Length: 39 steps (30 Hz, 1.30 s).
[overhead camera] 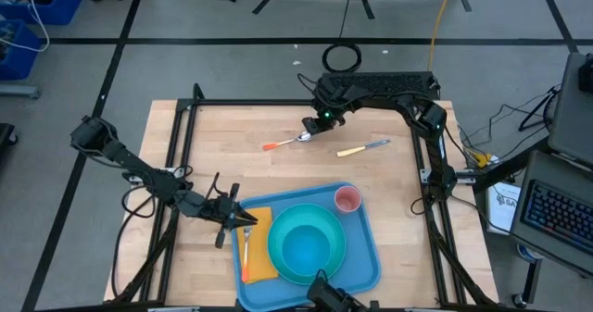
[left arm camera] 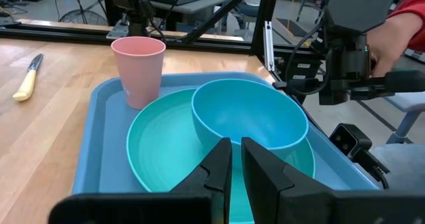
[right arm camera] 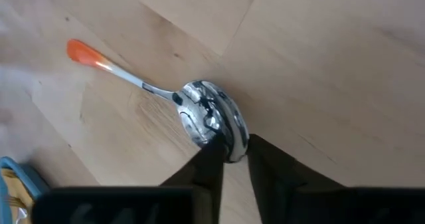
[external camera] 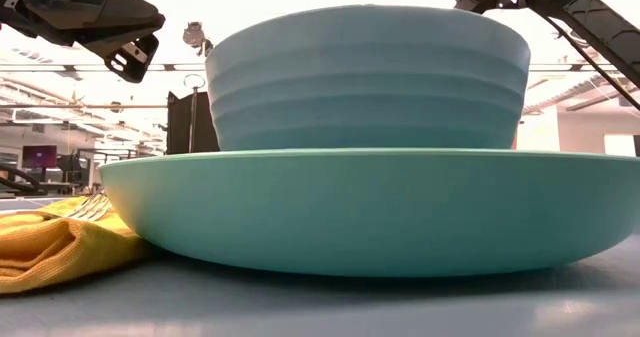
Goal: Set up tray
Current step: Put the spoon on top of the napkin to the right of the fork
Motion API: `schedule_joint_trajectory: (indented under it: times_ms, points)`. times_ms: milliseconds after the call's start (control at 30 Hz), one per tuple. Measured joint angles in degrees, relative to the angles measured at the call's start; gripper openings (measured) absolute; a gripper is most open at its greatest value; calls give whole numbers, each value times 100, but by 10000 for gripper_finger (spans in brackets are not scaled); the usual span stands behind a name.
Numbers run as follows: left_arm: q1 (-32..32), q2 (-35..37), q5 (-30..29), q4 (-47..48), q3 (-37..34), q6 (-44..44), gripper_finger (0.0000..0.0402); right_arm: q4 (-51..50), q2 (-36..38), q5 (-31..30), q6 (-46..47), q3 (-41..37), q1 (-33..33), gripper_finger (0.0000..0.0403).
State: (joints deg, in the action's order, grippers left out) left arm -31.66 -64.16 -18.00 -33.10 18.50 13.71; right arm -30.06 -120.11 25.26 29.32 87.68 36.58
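While the blue tray (overhead camera: 363, 261) lies on the tabletop (overhead camera: 250, 127) at its near edge, the right gripper (overhead camera: 309, 133) is well apart from it, down over the far middle of the wood. Its fingers (right arm camera: 211, 165) are drawn close on the rim of a spoon's (right arm camera: 207, 117) shiny bowl, the orange-tipped handle lying flat on the boards. A yellow-handled knife (overhead camera: 361, 148) lies just beside the spoon. The left gripper (overhead camera: 243, 219) hovers at the tray's left rim, above a yellow napkin (overhead camera: 259, 247) and fork (overhead camera: 246, 252), its fingers (left arm camera: 212, 174) nearly pressed together with nothing between them. On the tray sit a teal plate (overhead camera: 283, 256), a bowl (overhead camera: 308, 247) on it, and a pink cup (overhead camera: 346, 199) at the far right corner.
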Motion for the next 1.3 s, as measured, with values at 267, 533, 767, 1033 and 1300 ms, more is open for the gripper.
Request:
schedule_joint_trajectory:
  times_ms: [267,533,767,1033,1300]
  points:
    - [0,0,11,4,0,9,37,244,0,-9,-69,0,-9,5]
    - [-34,0,7,7,0,9,37,256,42,0,-181,0,-69,1]
    - [-111,0,-4,1,-4,-7,37,394,297,52,-468,0,-192,1]
    - [-111,0,-7,-2,-4,0,37,391,904,348,-654,0,-259,0]
    - [-111,0,-7,-11,-4,45,37,206,1356,658,-906,0,-414,0]
